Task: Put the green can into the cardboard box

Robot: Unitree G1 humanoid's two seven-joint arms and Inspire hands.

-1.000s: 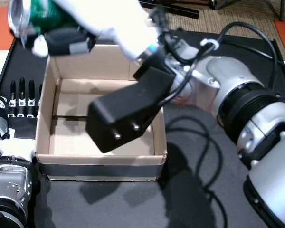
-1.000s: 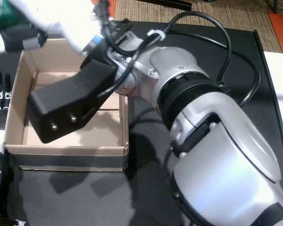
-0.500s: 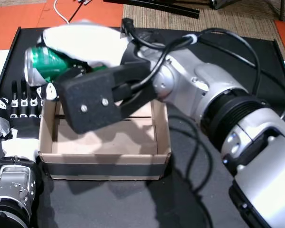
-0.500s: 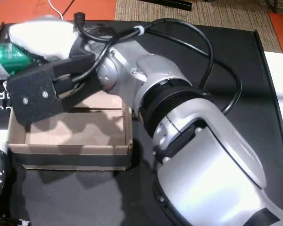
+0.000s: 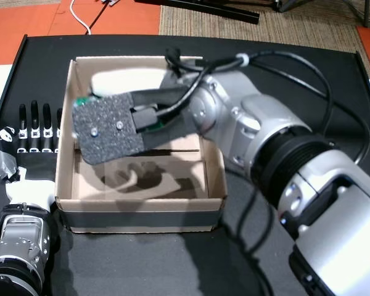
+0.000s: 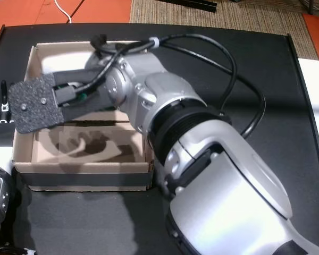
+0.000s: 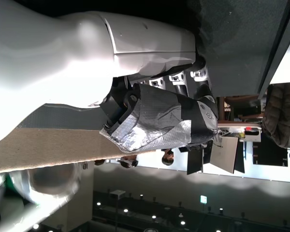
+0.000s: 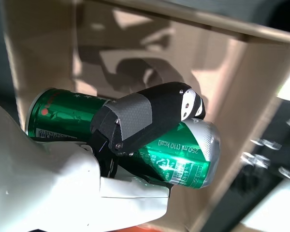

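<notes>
The green can point(image 8: 63, 121) lies on its side in my right hand point(image 8: 135, 125), whose black thumb is wrapped over it; the hand is shut on it. In both head views that hand point(image 5: 120, 80) point(image 6: 64, 61) is down inside the cardboard box point(image 5: 142, 203) point(image 6: 85, 175) near its far left corner, and the black wrist plate point(image 5: 108, 132) hides nearly all of the can. My left hand point(image 5: 28, 139) rests flat on the table just left of the box, fingers spread, holding nothing. The left wrist view shows that hand point(image 7: 154, 121) beside the box wall point(image 7: 38, 150).
The box stands on a black mat point(image 5: 265, 43). My right arm point(image 5: 265, 142) and its cables span the box's right side. Orange floor point(image 5: 24, 18) and a woven rug point(image 5: 259, 24) lie beyond the table's far edge.
My right hand has come down with the can from above the box's far left corner to inside the box. The left hand has stayed put.
</notes>
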